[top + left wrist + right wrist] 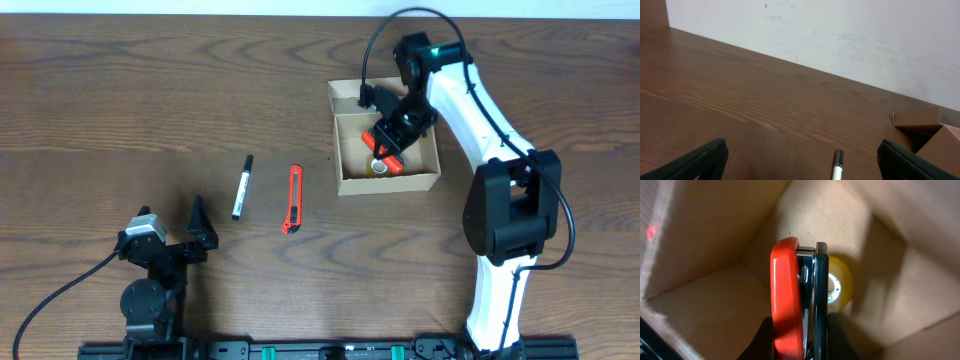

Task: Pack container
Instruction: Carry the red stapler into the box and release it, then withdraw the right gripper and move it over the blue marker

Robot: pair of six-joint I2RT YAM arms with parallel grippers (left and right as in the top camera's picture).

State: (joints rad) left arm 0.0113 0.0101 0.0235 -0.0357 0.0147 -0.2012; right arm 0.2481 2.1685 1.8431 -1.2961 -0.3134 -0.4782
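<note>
Your right pincer [387,142] is down inside the small tan-brown cardboard container [388,184], whose flap lid stands open on the far side. So the thing you are packing lies straight beneath and all around that pincer: floor under the tips, walls on every side. The container is roughly square from above and stands on the dark wooden table [120,90].

The right pincer [801,342] is pressed nearly together, pinching a narrow orange-and-black tool [799,295] with a metal strip between its two halves. It looks like a small stapler, though the wrist view is too close for you to be sure. The tool's long axis is crosswise to the fingers and runs diagonally over the cardboard floor. Just past its black side, a yellow roll of tape with a white core [841,287] lies on that floor, so I judge the freer spot for setting down is on the orange side.

Your left pincer [198,235] is spread wide and holds nothing, well apart from the container. Ahead of it lie a black-and-white marker pen [241,187] and an orange utility knife [291,199], both roughly lengthwise along its reach. The right arm is plainly the nearer to the container.
</note>
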